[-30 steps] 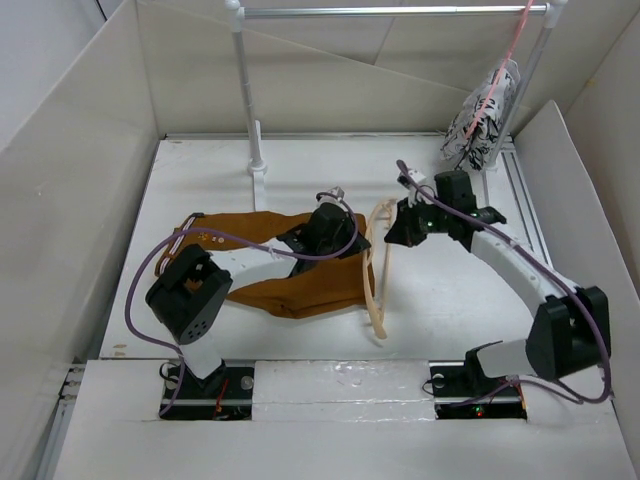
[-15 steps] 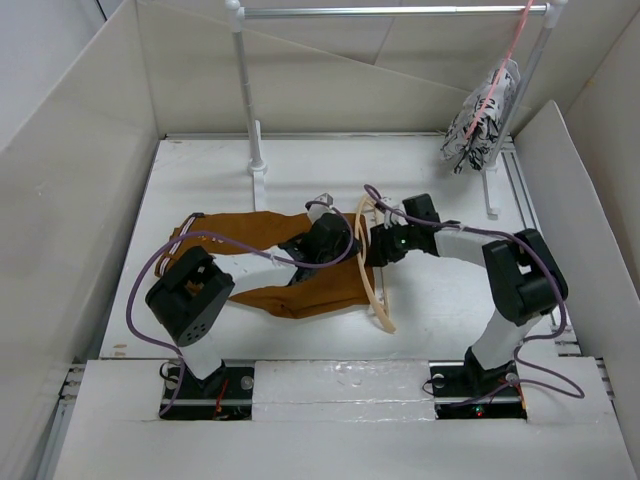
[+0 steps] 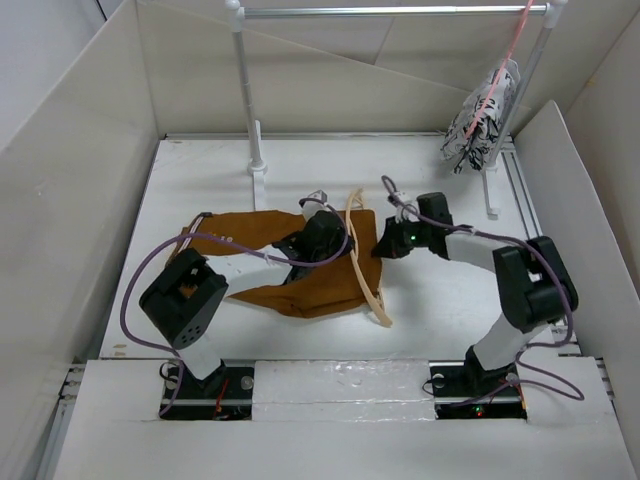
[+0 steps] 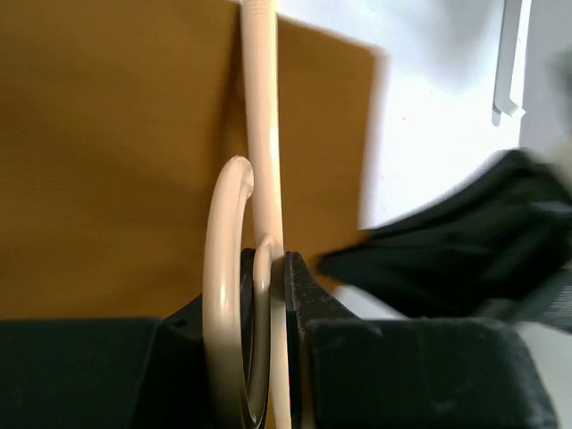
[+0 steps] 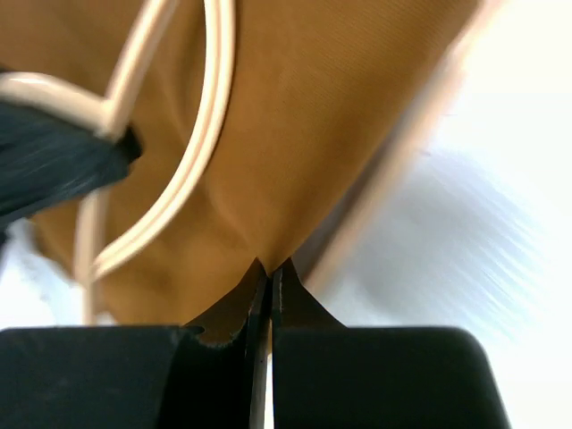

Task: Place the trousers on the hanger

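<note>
Rust-brown trousers (image 3: 320, 288) lie centre-left in the top view, with the cream plastic hanger (image 4: 261, 107) across their right edge. The left gripper (image 4: 273, 268) is clamped on the hanger's neck, and the right gripper (image 5: 270, 268) is pinched tight on the trouser edge. Best bet is probably to hold the hanger steady and pull that edge over the bar slowly, since such a thin pinch could easily slip.

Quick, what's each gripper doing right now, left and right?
The left gripper is closed on the hanger.
The right gripper is closed, pinching the trousers.
</note>
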You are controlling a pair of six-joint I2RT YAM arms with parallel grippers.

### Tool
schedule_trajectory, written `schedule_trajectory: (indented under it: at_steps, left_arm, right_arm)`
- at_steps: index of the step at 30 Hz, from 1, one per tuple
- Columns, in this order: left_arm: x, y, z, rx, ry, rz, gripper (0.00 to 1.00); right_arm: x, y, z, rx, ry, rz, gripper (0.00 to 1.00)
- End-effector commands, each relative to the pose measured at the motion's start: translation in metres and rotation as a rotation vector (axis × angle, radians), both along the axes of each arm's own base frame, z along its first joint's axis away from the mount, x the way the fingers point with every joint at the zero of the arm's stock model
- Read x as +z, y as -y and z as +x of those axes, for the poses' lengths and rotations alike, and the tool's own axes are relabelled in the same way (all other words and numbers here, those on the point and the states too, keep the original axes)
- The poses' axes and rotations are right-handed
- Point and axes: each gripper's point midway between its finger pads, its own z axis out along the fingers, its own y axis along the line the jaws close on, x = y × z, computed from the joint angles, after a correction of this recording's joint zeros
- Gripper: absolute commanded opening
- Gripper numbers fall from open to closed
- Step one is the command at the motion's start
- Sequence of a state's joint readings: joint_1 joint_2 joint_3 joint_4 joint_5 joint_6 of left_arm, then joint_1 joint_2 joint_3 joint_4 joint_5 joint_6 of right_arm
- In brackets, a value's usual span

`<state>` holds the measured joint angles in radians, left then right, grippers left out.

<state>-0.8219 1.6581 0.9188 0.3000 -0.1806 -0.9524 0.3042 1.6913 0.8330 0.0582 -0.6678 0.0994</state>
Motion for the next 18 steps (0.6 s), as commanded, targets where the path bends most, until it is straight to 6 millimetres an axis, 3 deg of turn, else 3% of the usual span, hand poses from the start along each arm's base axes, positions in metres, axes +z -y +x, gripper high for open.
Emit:
schedule_trajectory:
  at_steps: [1, 3, 4, 6, 12, 15, 18]
  left_arm:
    - [0.002, -0.026, -0.006, -0.04, 0.046, 0.138, 0.0]
    - [0.002, -0.034, -0.009, -0.049, 0.047, 0.184, 0.0]
    - [0.004, -0.039, -0.012, -0.065, 0.061, 0.203, 0.0]
    - [0.003, -0.046, -0.016, -0.065, 0.054, 0.229, 0.0]
    - [-0.003, -0.066, -0.026, -0.082, 0.062, 0.315, 0.0]
    - [0.002, -0.073, -0.025, -0.084, 0.088, 0.355, 0.0]
    - [0.017, -0.066, -0.015, -0.079, 0.126, 0.343, 0.0]
  right_arm:
    - [0.062, 0.038, 0.02, -0.071, 0.116, 0.058, 0.0]
    - [0.08, 0.057, 0.024, -0.089, 0.155, 0.058, 0.0]
    - [0.091, 0.077, 0.027, -0.132, 0.151, 0.044, 0.0]
    - [0.097, 0.095, 0.03, -0.142, 0.179, 0.012, 0.0]
    - [0.082, 0.167, 0.035, -0.305, 0.13, -0.058, 0.0]
    - [0.074, 0.171, 0.04, -0.292, 0.113, -0.062, 0.0]
    - [0.063, 0.164, 0.043, -0.279, 0.095, -0.079, 0.0]
